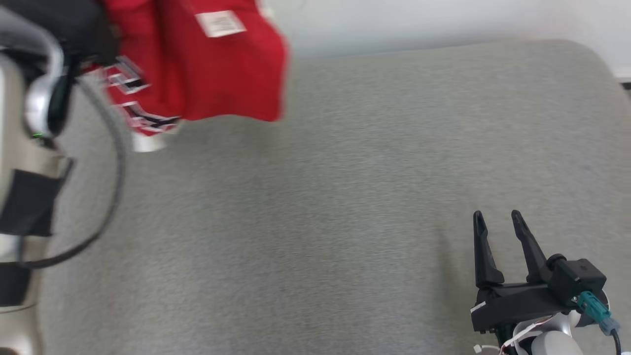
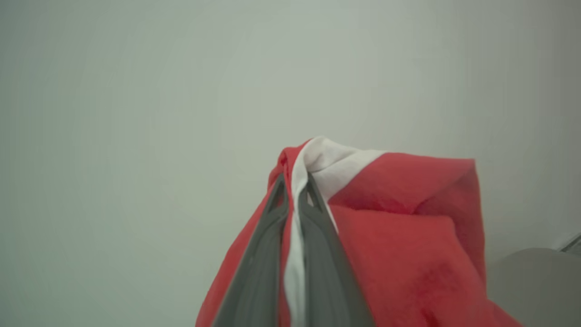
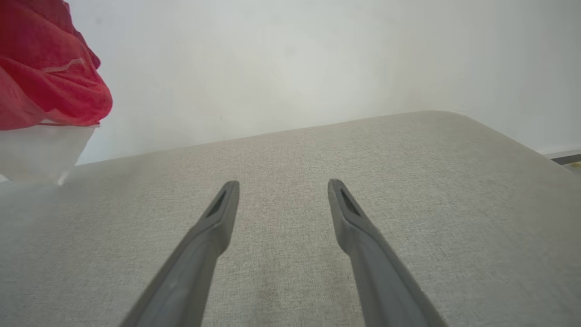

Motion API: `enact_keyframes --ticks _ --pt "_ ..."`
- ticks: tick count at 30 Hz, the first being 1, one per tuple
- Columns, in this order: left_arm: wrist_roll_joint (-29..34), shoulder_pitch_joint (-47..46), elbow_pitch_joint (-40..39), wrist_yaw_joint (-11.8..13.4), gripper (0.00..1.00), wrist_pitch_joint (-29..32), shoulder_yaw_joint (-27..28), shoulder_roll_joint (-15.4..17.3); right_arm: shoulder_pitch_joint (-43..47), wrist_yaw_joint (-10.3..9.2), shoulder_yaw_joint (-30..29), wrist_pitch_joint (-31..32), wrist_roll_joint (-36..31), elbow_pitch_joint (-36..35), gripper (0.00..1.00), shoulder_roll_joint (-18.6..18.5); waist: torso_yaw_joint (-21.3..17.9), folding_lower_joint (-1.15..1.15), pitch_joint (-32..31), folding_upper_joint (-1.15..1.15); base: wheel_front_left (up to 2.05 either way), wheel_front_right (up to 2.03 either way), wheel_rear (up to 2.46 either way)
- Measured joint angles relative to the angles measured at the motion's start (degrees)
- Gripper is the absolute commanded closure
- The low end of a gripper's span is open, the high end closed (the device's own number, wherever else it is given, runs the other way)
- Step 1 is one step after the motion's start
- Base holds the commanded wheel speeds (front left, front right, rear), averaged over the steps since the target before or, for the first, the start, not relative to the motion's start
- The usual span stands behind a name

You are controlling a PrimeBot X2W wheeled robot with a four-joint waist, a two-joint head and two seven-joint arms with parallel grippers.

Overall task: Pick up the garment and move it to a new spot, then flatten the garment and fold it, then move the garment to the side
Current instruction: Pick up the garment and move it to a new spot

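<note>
Now 1 red garment [image 1: 222, 74] hangs pinched in L jaws; R jaws wide.

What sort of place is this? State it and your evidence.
Probably an indoor garment-folding station: a grey fabric-covered surface, a plain white wall, and a red garment held aloft.

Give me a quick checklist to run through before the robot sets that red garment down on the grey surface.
1. Left gripper shut on the garment: ok, a white fold is pinched between the fingers.
2. Garment's lowest edge off the grey surface: cannot tell, blurred.
3. Right gripper open and holding nothing: ok.
4. Right gripper apart from the garment: ok.
5. Room on the grey surface to lay it down: ok.
6. Garment spread flat: not ok, it hangs bunched.
</note>
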Motion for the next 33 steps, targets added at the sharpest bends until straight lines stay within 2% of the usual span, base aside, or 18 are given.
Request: enact_keyframes --ticks 6,7,14,21,28,29,30,33 --pt "-2.4 -0.8 -3.9 0.0 1.00 1.4 -4.1 -6.4 0.2 0.00 0.0 -0.8 0.9 1.4 0.00 0.0 -4.1 0.00 -1.1 0.00 0.00 0.00 0.00" --pt "-2.4 -0.8 -3.9 0.0 1.00 1.4 -4.1 -6.4 0.2 0.00 0.0 -0.8 0.9 1.4 0.00 0.0 -4.1 0.00 -1.1 0.00 0.00 0.00 0.00" --pt "-4.9 3.9 -1.8 0.6 1.00 -0.6 -7.1 -12.9 0.2 0.00 0.6 -1.5 1.8 2.4 0.00 0.0 -7.9 0.00 -1.6 0.00 0.00 0.00 0.00" --pt "-5.9 16.3 3.9 1.6 1.00 -4.6 -9.8 -15.2 0.1 0.00 0.6 -1.8 2.0 3.0 0.00 0.1 -9.3 0.00 -0.9 0.00 0.00 0.00 0.00" --pt "-7.0 26.6 11.5 2.4 1.00 -9.3 -11.7 -16.4 0.1 0.00 0.7 -1.7 1.6 3.3 0.00 0.1 -8.4 0.01 -0.7 0.00 0.00 0.00 0.00" --pt "-7.1 27.3 12.5 2.1 0.71 -9.9 -12.2 -16.6 0.1 0.00 0.8 -1.7 1.5 3.2 0.00 0.1 -8.1 0.01 -0.7 0.00 0.00 0.00 0.00" --pt "-6.7 27.5 13.2 2.0 0.00 -10.6 -12.8 -16.7 0.0 0.00 0.9 -1.7 1.3 3.2 0.00 0.1 -7.8 0.01 -0.8 0.01 0.00 0.00 0.00" --pt "-7.4 27.3 13.2 1.5 0.00 -14.5 -12.7 -17.3 0.0 0.00 0.7 -1.5 0.7 3.0 0.00 0.1 -6.8 0.01 -1.1 0.00 0.00 0.00 0.00"
